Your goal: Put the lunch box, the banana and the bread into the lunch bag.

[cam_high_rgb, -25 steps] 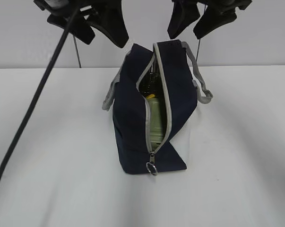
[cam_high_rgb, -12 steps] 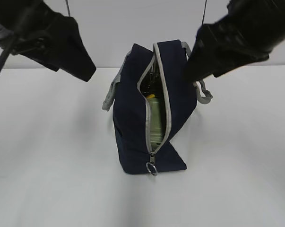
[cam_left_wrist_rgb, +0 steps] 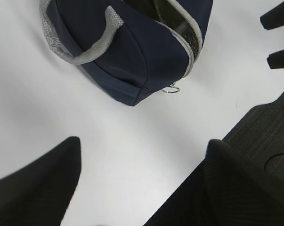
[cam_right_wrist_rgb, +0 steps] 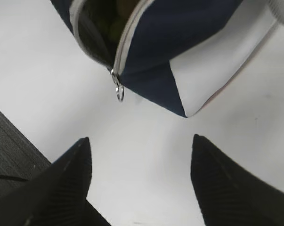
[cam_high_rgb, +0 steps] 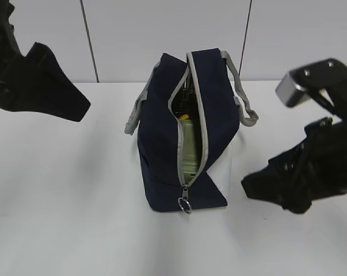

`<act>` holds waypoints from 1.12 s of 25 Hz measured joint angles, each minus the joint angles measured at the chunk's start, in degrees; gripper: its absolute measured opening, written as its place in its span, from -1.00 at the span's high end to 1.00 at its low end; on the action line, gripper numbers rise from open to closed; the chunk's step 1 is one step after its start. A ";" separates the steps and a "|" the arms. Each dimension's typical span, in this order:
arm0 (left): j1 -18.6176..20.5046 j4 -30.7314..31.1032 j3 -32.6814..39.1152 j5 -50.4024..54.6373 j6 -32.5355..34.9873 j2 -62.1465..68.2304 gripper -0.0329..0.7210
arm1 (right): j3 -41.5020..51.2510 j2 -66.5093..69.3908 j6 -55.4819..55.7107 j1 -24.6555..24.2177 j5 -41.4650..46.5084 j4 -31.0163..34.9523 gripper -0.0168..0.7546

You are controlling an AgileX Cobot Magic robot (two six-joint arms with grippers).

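Well, no brand or writing could be read on the lunch bag [cam_high_rgb: 187, 138], which stood near the middle of the white bench [cam_high_rgb: 75, 218], its zipper open and the ring pull [cam_high_rgb: 185, 204] hanging at the near end. The green lid of the lunch box [cam_high_rgb: 190, 152] and a bit of yellow (perhaps the banana) showed inside. The left end effector [cam_left_wrist_rgb: 142, 188] and the right end effector [cam_right_wrist_rgb: 139, 181] were both spread wide and held nothing, each apart from the bag over bare bench.
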 joint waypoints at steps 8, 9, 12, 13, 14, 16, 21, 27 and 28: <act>0.00 -0.10 1.78 -2.77 0.71 -0.18 -0.52 | 12.03 0.05 -39.27 0.00 -9.29 32.51 -0.31; 0.00 -0.06 1.84 -2.83 0.78 -0.18 -0.52 | 12.83 0.34 -46.06 0.00 -9.71 38.48 -0.31; 0.00 -0.11 1.96 -3.10 0.89 -0.18 -0.52 | 13.90 3.71 -62.72 0.00 -9.71 52.57 -0.31; 0.00 -0.11 1.96 -3.16 0.89 -0.18 -0.52 | 14.04 4.97 -66.35 0.00 -9.61 55.15 -0.31; 0.00 -0.11 1.96 -3.16 0.89 -0.18 -0.52 | 14.03 6.53 -69.81 0.00 -9.61 57.54 -0.31; 0.00 -0.11 1.96 -3.16 0.89 -0.18 -0.52 | 14.03 9.38 -73.58 0.00 -9.61 61.04 -0.31; 0.00 -0.17 1.96 -3.16 0.89 -0.18 -0.52 | 14.03 14.38 -75.03 0.00 -6.22 71.02 -0.31; 0.00 -0.17 1.96 -3.16 0.89 -0.18 -0.52 | 14.03 18.54 -81.01 0.00 1.90 72.21 -0.31; 0.00 -0.17 1.96 -3.16 0.89 -0.18 -0.52 | 14.03 19.54 -83.31 0.00 2.65 72.24 -0.31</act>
